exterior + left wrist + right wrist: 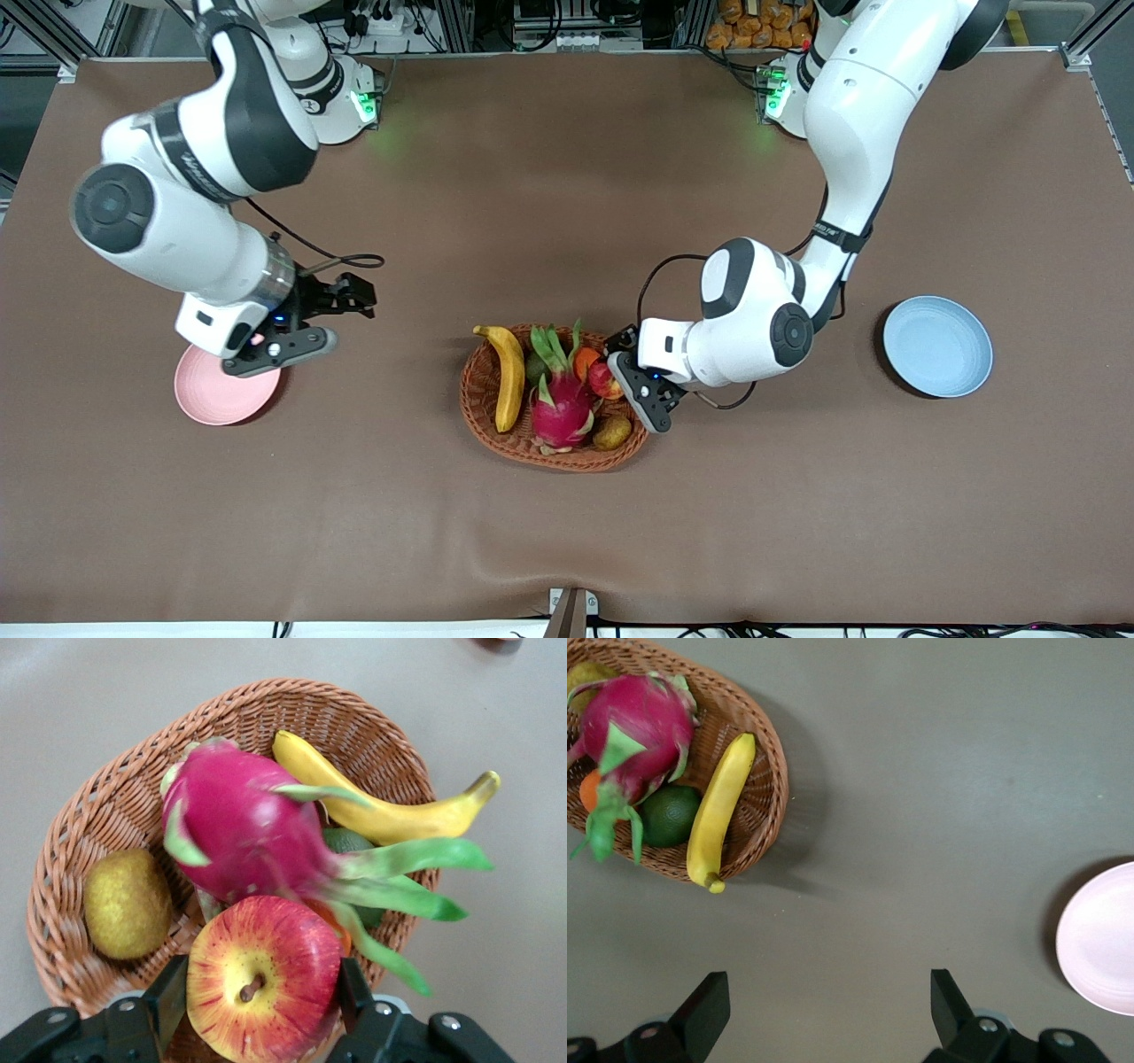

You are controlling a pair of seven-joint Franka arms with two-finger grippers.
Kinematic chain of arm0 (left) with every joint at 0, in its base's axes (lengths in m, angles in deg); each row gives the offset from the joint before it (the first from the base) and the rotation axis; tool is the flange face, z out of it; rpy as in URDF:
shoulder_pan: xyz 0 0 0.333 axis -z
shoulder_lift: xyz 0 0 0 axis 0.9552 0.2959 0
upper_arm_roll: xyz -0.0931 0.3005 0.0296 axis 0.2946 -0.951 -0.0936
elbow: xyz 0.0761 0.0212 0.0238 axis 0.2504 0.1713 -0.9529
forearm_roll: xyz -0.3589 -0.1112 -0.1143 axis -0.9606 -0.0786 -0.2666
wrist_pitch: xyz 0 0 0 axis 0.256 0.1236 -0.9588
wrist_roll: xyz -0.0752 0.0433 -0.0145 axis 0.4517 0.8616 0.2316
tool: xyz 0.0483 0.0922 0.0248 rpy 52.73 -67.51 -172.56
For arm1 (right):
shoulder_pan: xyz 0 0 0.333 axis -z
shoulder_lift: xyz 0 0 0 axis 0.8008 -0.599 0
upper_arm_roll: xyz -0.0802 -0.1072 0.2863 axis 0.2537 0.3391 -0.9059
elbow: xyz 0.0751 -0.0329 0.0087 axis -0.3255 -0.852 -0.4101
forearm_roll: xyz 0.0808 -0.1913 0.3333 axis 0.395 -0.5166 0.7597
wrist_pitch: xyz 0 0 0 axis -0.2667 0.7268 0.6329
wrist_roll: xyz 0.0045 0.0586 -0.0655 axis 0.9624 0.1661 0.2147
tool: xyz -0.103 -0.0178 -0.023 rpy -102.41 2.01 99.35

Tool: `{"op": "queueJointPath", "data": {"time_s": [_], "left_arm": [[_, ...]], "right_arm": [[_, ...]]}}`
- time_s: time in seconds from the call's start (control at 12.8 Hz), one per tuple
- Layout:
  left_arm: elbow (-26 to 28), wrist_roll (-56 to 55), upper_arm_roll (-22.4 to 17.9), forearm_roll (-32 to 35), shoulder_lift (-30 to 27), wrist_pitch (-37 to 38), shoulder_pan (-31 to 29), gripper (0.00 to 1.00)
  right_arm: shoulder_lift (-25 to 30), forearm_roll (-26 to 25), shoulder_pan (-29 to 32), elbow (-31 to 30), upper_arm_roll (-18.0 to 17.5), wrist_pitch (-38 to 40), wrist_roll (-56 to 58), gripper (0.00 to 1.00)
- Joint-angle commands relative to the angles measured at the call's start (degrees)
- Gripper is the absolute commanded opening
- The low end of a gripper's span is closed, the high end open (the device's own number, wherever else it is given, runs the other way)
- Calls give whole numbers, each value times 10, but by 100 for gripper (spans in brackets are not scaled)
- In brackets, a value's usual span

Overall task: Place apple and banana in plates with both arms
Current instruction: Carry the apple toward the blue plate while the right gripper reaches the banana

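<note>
The red and yellow apple (604, 379) sits at the wicker basket's (549, 456) rim toward the left arm's end. My left gripper (617, 368) is shut on it: in the left wrist view the apple (266, 979) fills the gap and both fingers (168, 997) press its sides. The banana (510, 377) lies in the basket at the right arm's end, seen also in the left wrist view (381, 806) and the right wrist view (719, 811). My right gripper (350, 297) is open and empty over bare table beside the pink plate (221, 399). The blue plate (937, 346) is empty.
The basket also holds a magenta dragon fruit (560, 403), a small orange (585, 361), a green fruit (669, 815) and a brownish-yellow fruit (611, 431). The pink plate's edge shows in the right wrist view (1103, 939). The brown table cover stretches around the basket.
</note>
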Motion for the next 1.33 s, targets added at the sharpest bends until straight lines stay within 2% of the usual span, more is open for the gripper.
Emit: {"op": "queueJointPath", "data": {"time_s": [0.0, 0.08, 0.31, 0.55, 0.78, 0.94, 1.02, 1.25], "left_arm": [[16, -21, -3, -6, -31, 48, -22, 40], [17, -39, -3, -6, -39, 66, -31, 39], [18, -81, -9, -1, -63, 114, -52, 36], [44, -169, -9, 62, -106, 138, -82, 34], [64, -257, -9, 160, -148, 145, -102, 34], [99, -251, -9, 188, -169, 134, -136, 37], [118, -250, -8, 207, -180, 120, -155, 43], [182, -248, -8, 252, -221, 97, -215, 43]], "right_arm": [[-14, 68, -2, -17, 5, -21, -3, 100], [-21, 89, -7, -29, 5, -40, -3, 100], [-62, 99, -41, -31, 5, -107, -28, 100], [-117, 99, -72, -32, 5, -175, -50, 100], [-137, 99, -90, -31, 5, -183, -60, 100], [-151, 99, -106, -32, 5, -190, -85, 100], [-157, 99, -113, -31, 5, -191, -103, 100], [-167, 99, -132, -32, 5, -201, -150, 100]]}}
